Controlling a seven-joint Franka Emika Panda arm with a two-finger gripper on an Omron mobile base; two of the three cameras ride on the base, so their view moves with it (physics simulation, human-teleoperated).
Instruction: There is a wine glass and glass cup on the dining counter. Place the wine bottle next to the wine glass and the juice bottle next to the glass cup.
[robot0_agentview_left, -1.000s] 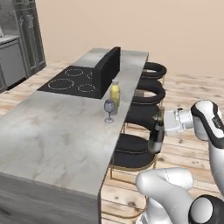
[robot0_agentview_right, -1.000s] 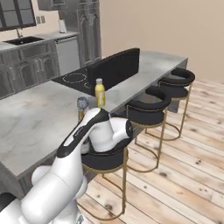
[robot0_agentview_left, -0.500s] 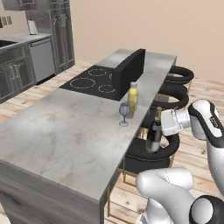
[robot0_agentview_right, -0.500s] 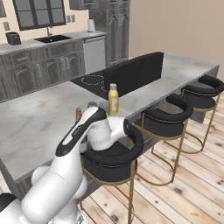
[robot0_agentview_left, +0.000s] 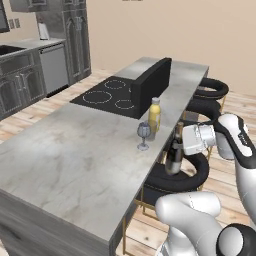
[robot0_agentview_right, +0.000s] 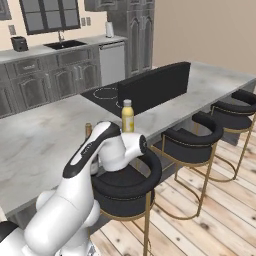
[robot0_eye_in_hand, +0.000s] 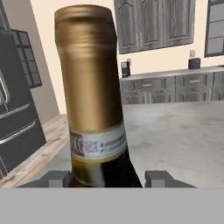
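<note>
dining counter (robot0_agentview_left: 75, 155) | cooktop (robot0_agentview_left: 107, 96) and divider (robot0_agentview_left: 150, 82) | wine glass (robot0_agentview_left: 143, 135) just beside juice bottle (robot0_agentview_left: 154, 116)

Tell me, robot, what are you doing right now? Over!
Jaws shut on wine bottle, carried upright beside dining counter. Wine glass near counter edge, juice bottle just behind it. Black stool under bottle.

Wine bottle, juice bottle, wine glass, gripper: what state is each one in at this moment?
wine bottle: upright, held off the counter edge.
juice bottle: upright on the dining counter, beside the wine glass.
wine glass: upright, empty.
gripper: shut on the wine bottle.
</note>
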